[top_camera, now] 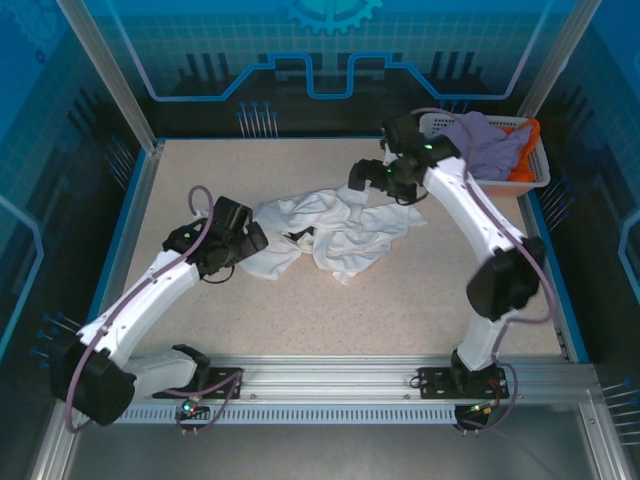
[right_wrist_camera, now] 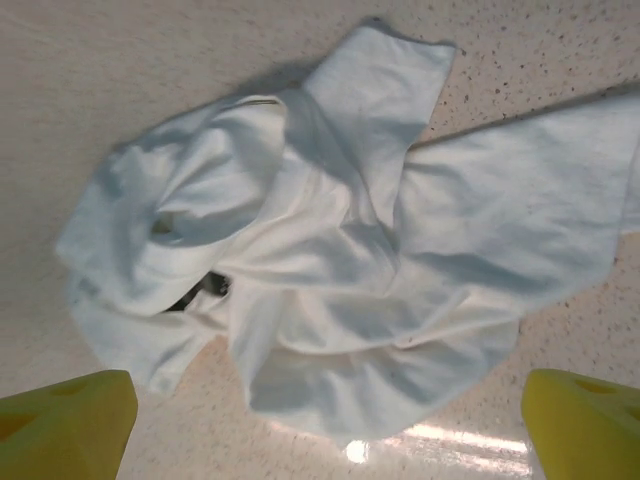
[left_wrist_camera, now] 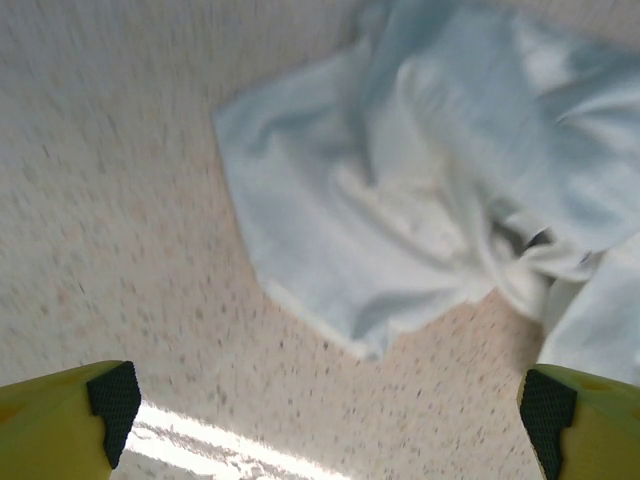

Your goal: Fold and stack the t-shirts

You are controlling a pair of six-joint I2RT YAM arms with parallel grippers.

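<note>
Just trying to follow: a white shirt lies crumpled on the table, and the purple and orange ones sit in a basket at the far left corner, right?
Not quite. The top external view shows the basket, holding the lavender shirt and orange shirt, at the far right corner. The rest is correct.

The speckled beige table (top_camera: pixel 420 310) carried two things. A white lattice basket (top_camera: pixel 520 186) stood on it at the far right corner. A white t-shirt (top_camera: pixel 330 235) lay crumpled in a loose heap on the bare surface, well left of the basket and nearer.
</note>
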